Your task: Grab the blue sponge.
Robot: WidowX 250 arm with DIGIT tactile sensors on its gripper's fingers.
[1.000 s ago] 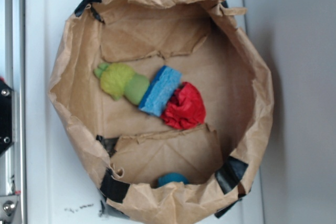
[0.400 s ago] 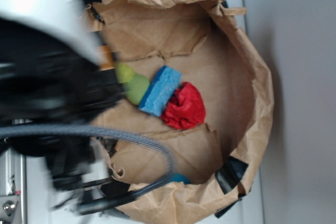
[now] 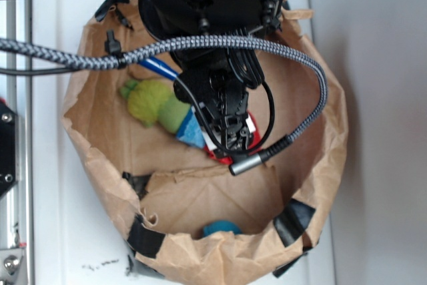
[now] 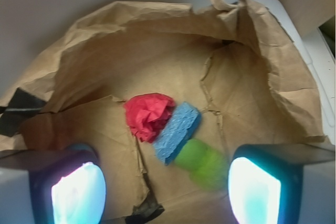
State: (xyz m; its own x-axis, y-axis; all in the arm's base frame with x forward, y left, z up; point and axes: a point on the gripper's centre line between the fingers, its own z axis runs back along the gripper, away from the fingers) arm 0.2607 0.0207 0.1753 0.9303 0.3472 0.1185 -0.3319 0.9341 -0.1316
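Observation:
The blue sponge [image 4: 177, 132] lies on the floor of a brown paper bag [image 4: 157, 40], between a red wrinkly wad [image 4: 148, 115] and a green fuzzy toy [image 4: 202, 162]. In the exterior view only a corner of the sponge [image 3: 191, 131] shows beside the green toy [image 3: 155, 105]; the arm covers the rest and most of the red wad [image 3: 250, 125]. My gripper [image 4: 165, 192] hangs above the bag, open and empty, its two pads [image 4: 79, 192] wide apart, the sponge ahead of the gap between them. In the exterior view the gripper [image 3: 227, 121] is over the sponge and wad.
The bag's crumpled walls [image 3: 320, 98] ring the objects, with black tape [image 3: 293, 221] at the rim. A small teal ball [image 3: 220, 227] sits near the front wall. A braided cable [image 3: 293, 65] loops over the bag. The bag stands on a white surface [image 3: 47, 218].
The arm has swept in from the left and now stands over the bag, hiding most of the sponge and red wad. The objects in the bag have not moved.

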